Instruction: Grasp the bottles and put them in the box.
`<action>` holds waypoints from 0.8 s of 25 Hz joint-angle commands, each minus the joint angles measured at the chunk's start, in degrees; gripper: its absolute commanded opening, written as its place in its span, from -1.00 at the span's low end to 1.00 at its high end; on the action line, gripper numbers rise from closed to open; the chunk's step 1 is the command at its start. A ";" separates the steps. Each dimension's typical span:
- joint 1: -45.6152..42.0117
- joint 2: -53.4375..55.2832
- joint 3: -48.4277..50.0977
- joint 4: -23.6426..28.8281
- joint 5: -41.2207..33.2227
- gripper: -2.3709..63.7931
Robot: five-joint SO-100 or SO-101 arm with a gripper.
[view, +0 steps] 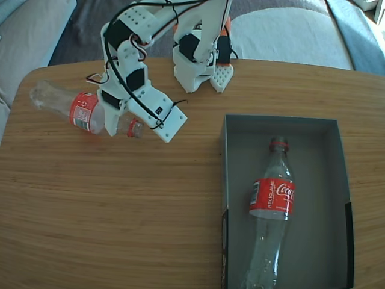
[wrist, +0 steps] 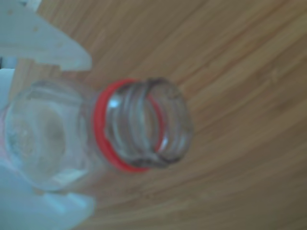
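Wrist view alone shows the gripper [wrist: 62, 129] part open around a bottle [wrist: 139, 124] at its neck end, blurred. Fixed view adds another bottle [view: 272, 198] in the box [view: 337, 180], base cut off.

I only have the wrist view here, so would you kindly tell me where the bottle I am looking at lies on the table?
Observer: The bottle lies on its side near the table's far left edge in the fixed view, its neck pointing right.
Operator: Thank you; is the hand actually around it?
Observer: The hand straddles the neck end; it is not closed.
Operator: And where is the box from there?
Observer: The box sits to the right in the fixed view, nearer the camera.
Operator: Is anything in it already?
Observer: Yes, the other bottle lies in its middle, neck toward the arm's base.
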 commanded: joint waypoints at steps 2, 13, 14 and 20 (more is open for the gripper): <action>-0.62 1.05 0.18 -1.14 -0.09 0.03; -1.93 1.05 4.31 -4.31 0.00 0.05; -1.93 1.05 4.31 -4.39 0.00 0.08; -2.81 0.97 4.57 -5.54 -0.18 0.29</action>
